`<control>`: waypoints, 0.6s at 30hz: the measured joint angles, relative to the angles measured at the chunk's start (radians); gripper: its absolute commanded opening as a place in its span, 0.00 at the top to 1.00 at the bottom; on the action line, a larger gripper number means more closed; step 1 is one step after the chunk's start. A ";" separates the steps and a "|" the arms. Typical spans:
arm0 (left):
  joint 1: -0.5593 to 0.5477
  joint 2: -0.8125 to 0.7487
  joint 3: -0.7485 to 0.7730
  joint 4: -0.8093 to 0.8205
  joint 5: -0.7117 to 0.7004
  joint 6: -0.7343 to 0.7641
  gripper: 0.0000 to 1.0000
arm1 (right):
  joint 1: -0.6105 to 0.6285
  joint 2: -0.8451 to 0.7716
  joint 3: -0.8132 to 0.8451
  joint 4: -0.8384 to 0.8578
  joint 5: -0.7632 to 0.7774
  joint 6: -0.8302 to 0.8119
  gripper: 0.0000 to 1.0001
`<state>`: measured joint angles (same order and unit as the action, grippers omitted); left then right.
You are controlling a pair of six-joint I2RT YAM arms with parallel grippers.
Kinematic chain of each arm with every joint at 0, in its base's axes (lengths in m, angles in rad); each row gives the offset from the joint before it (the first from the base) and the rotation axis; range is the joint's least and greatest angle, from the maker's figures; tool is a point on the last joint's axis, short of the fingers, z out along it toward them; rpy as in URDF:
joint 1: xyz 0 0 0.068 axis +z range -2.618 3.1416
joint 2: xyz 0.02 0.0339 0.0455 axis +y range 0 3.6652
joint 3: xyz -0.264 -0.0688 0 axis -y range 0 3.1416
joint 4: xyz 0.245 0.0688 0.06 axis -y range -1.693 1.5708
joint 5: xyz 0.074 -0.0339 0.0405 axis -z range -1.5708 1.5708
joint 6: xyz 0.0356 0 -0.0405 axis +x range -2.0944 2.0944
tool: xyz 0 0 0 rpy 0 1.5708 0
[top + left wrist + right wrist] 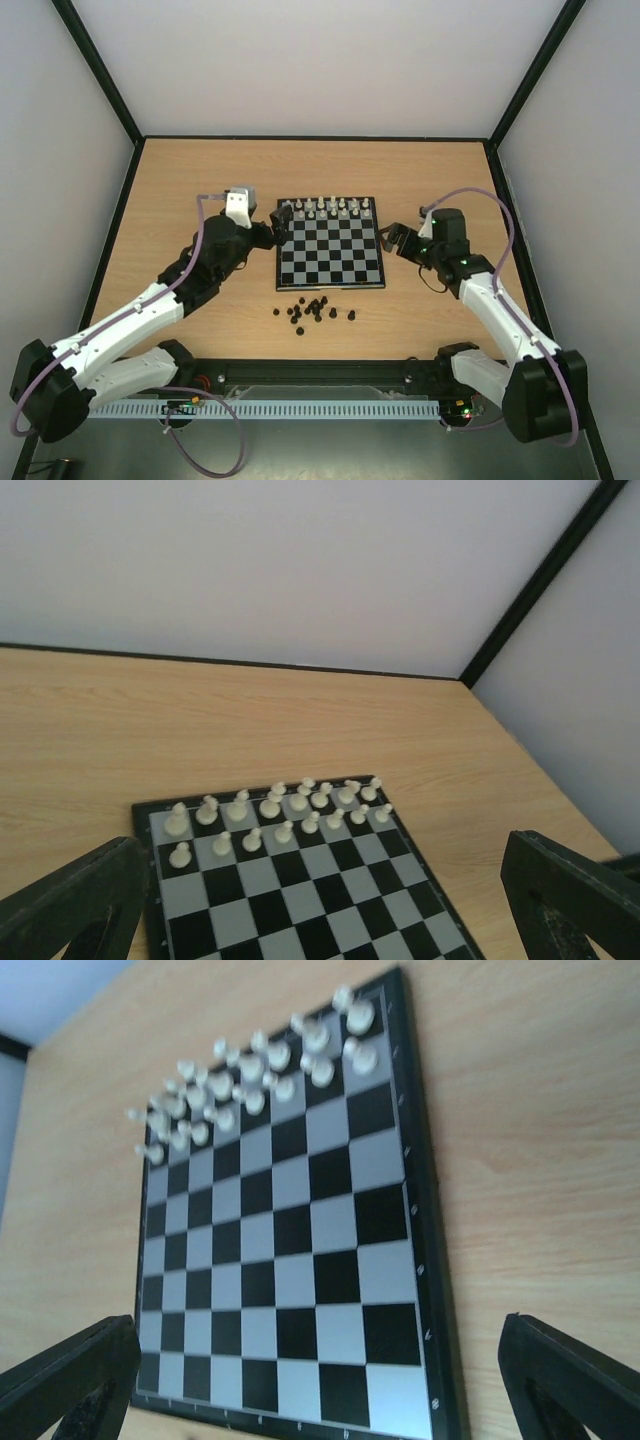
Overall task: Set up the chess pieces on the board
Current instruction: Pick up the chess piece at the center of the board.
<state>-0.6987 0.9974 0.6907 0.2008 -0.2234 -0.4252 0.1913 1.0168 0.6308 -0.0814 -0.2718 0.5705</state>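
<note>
The board (330,250) lies in the middle of the table, with white pieces (326,208) on its two far rows. Several tiny black chess pieces (311,309) lie loose on the table just in front of its near edge. My left gripper (281,225) is open and empty at the board's far left corner. My right gripper (389,241) is open and empty beside the board's right edge. The left wrist view shows the board (300,900) and white pieces (280,810) between open fingers (80,900). The right wrist view shows the board (290,1260) between open fingers (570,1380). The black pieces are out of both wrist views.
The wooden table (200,180) is enclosed by white walls with black corner posts (100,70). A black rail (320,375) runs along the near edge by the arm bases.
</note>
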 measured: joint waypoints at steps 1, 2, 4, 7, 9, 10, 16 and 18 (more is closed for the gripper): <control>0.008 -0.005 0.000 -0.012 0.006 -0.011 0.00 | 0.021 0.022 0.007 -0.009 0.005 -0.010 0.01; 0.021 -0.006 0.000 -0.023 0.010 -0.021 0.01 | 0.045 0.038 0.014 -0.019 0.013 -0.017 0.01; 0.058 -0.005 0.000 -0.062 0.010 -0.042 0.00 | 0.096 0.048 0.024 -0.035 0.035 -0.029 0.02; 0.094 -0.003 -0.002 -0.113 -0.015 -0.084 0.00 | 0.188 0.047 0.053 -0.052 0.085 -0.047 0.01; 0.109 -0.006 -0.010 -0.120 -0.026 -0.099 0.01 | 0.246 0.048 0.073 -0.056 0.123 -0.056 0.00; 0.113 -0.011 -0.015 -0.127 -0.028 -0.103 0.01 | 0.277 0.050 0.086 -0.061 0.148 -0.061 0.02; 0.133 -0.108 -0.082 -0.143 0.001 -0.101 0.01 | 0.425 0.066 0.114 -0.079 0.262 -0.089 0.19; 0.133 -0.125 -0.084 -0.150 0.011 -0.101 0.01 | 0.455 0.089 0.114 -0.080 0.286 -0.095 0.20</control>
<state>-0.5659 0.8722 0.6064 0.0505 -0.2119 -0.5262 0.6460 1.1057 0.7452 -0.1619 0.0143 0.4751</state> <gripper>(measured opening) 0.995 0.826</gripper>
